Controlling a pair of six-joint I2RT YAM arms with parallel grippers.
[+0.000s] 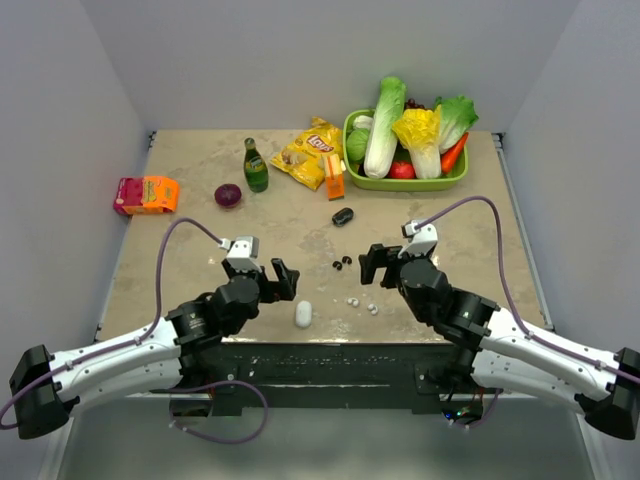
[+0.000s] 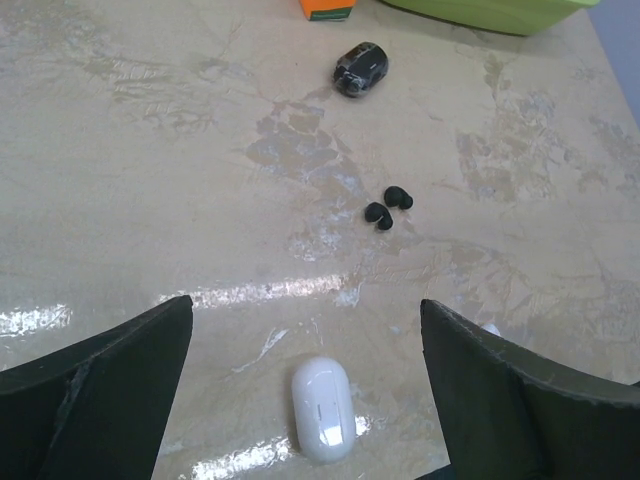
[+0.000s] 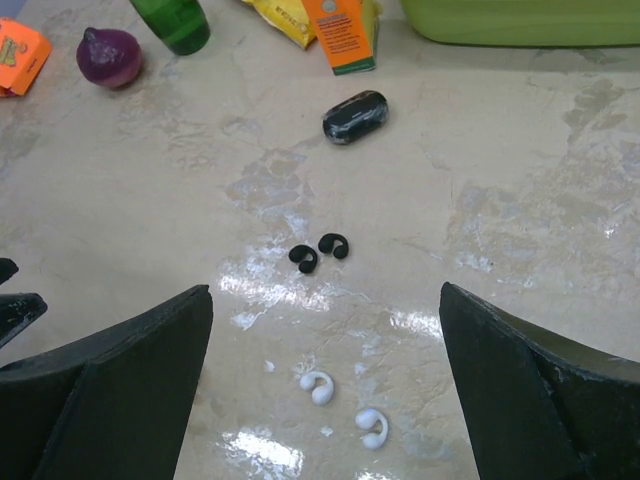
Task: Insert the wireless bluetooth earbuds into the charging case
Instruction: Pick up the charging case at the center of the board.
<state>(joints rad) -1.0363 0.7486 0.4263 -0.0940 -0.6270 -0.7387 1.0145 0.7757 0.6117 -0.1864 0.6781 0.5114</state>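
Note:
A closed white charging case (image 1: 303, 314) lies near the table's front edge; in the left wrist view it (image 2: 322, 408) lies between my open left fingers. A closed black case (image 1: 343, 216) lies farther back, also in the left wrist view (image 2: 360, 69) and the right wrist view (image 3: 354, 116). Two black earbuds (image 1: 341, 264) lie together mid-table, seen in both wrist views (image 2: 388, 207) (image 3: 319, 251). Two white earbuds (image 1: 362, 304) lie nearer the front, between my open right fingers (image 3: 344, 404). My left gripper (image 1: 279, 280) and right gripper (image 1: 377, 264) are both open, empty and hover above the table.
A green basket (image 1: 404, 182) of vegetables stands at the back right. A chips bag (image 1: 311, 150), an orange box (image 1: 333, 176), a green bottle (image 1: 255, 166), a purple onion (image 1: 228, 195) and a pink-orange pack (image 1: 146, 194) lie across the back.

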